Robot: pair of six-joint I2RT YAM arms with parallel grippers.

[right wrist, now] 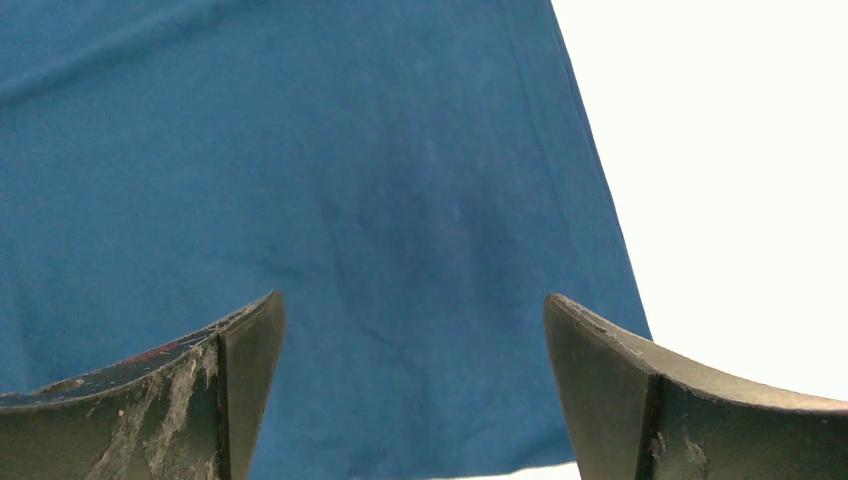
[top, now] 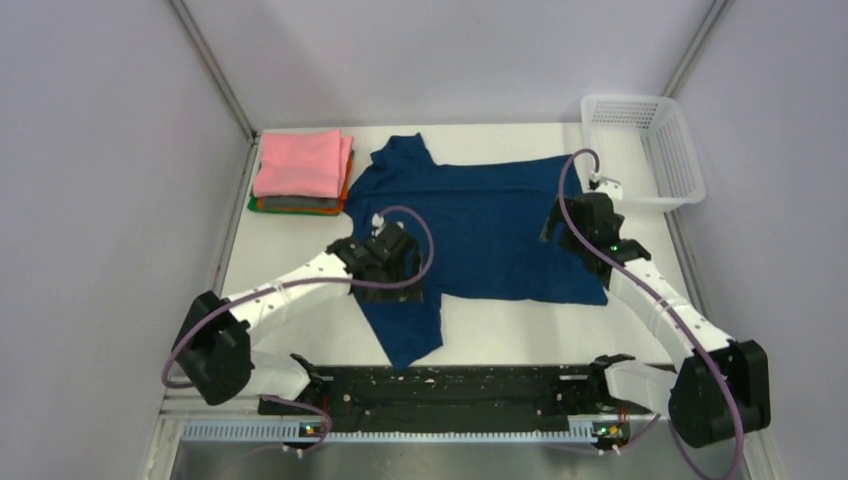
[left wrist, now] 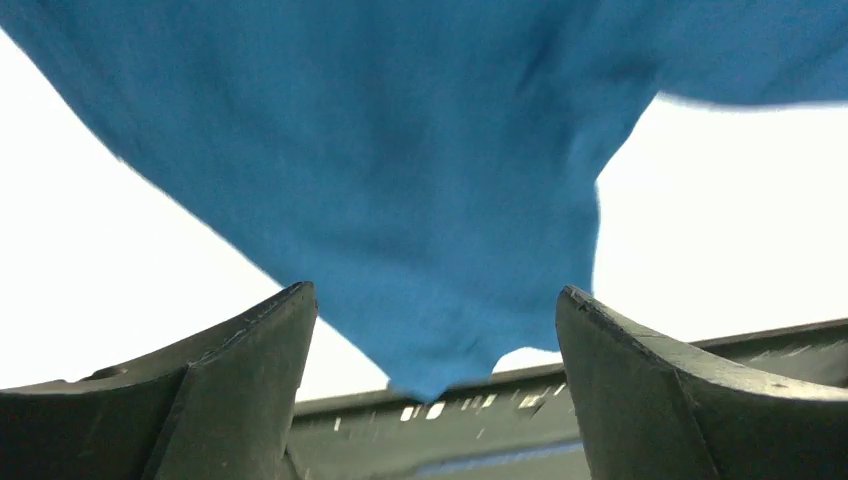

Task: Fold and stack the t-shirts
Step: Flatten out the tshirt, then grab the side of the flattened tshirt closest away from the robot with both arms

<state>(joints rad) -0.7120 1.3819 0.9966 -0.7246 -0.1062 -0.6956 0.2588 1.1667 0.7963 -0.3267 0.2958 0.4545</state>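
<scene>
Both pairs of fingers hang spread over a dark navy blue cloth t-shirt lying flat on the white table
The left fingers are released and grip nothing, with a blue sleeve tip showing between them. The right fingers are likewise parted and empty, the shirt's straight edge and bare table just ahead. Beyond and left of the left fingers sits a stack of folded t-shirts, pink on top, orange and green below; beyond the right fingers stands a white plastic lattice basket
</scene>
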